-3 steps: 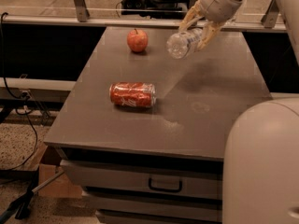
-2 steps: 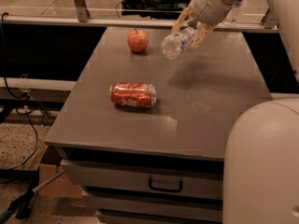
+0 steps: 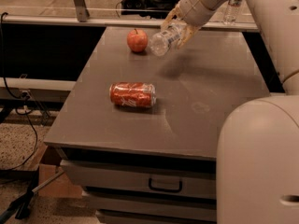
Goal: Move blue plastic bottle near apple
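- Blue plastic bottle (image 3: pixel 164 40) is pinched between the fingers of your gripper (image 3: pixel 177 30), at the table's far edge.
- Since a second ago your gripper has carried it leftward; it now hangs just right of the apple (image 3: pixel 137 40).
- You hold it tilted above the table (image 3: pixel 210 92), its clear body catching light.
- The red soda can (image 3: pixel 132 94) lies sideways nearer you, unmoved.

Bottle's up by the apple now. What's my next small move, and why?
Probably lower it straight down. The gripper holds the blue plastic bottle tilted above the table, just right of the apple and apart from it. That looks near enough, so it only needs setting down.
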